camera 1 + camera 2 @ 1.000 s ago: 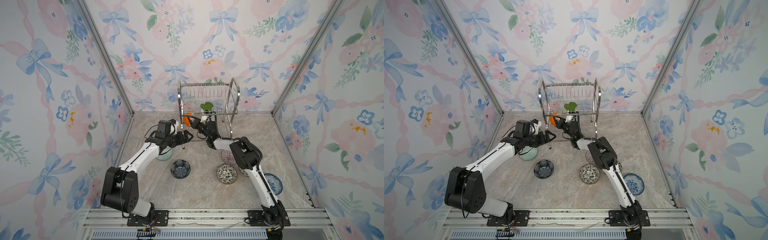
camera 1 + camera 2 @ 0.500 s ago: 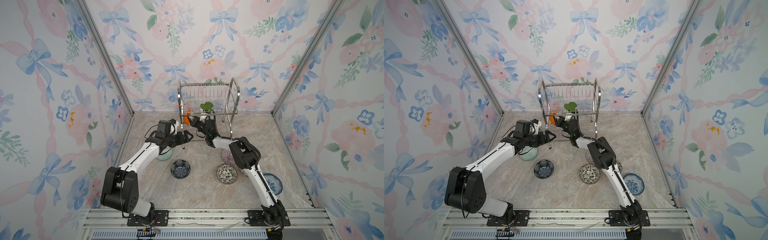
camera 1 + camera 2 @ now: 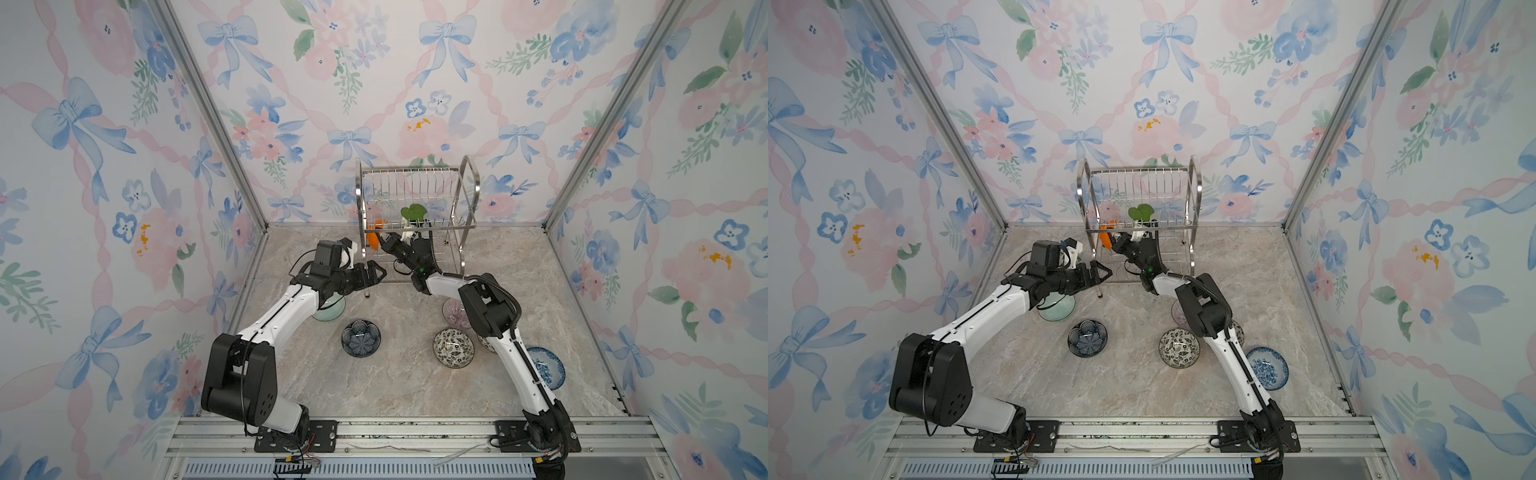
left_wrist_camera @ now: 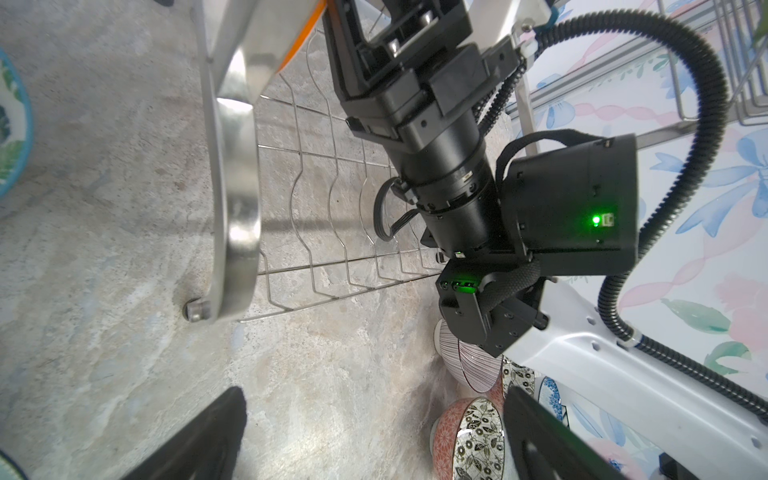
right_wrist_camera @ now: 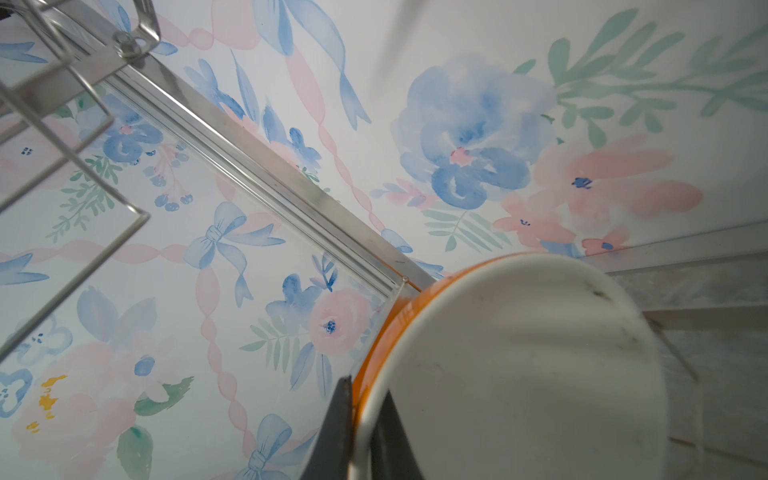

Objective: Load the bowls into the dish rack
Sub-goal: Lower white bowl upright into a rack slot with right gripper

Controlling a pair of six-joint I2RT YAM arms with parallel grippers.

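While your right end effector (image 3: pixel 385 244) pinches the rim of the orange bowl (image 3: pixel 373 237) at the left end of the dish rack (image 3: pixel 476 189), lower gently.
Seat it between the wires before releasing; your left end effector (image 3: pixel 374 275) hovers spread nearby.

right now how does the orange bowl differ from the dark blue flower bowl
Pose: the orange bowl is tipped on edge at the dish rack's left end; the dark blue flower bowl sits upright on the table. State: the right gripper is shut on the orange bowl's rim; the dark blue flower bowl is untouched. Look: orange outside, white inside, against dark blue petals. Both are small and round.
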